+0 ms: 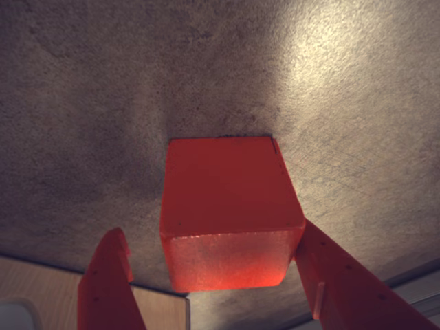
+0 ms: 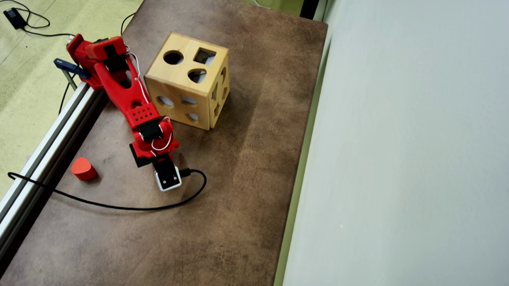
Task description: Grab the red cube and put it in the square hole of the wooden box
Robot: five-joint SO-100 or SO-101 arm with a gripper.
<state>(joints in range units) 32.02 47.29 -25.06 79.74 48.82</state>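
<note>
The arm bends low over the brown table [image 2: 245, 168], presumably lining up a grab. In the wrist view the red cube [image 1: 230, 213] sits at centre frame between the gripper [image 1: 220, 271] fingers, which stand apart, the right one touching it, the left just clear.

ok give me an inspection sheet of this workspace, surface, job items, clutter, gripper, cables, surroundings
Surface: brown mottled table, bare patches, metal rail along its left edge in the overhead view.
Job's things: red cube between the jaws in the wrist view; wooden box upright, square hole on its top face, unfilled.
Clutter: orange-red rounded block near the rail.
Grippers: gripper straddles the cube; right finger touches it, left shows a gap.
Cables: black cable looping across the table.
Surroundings: green floor, pale wall.
</note>
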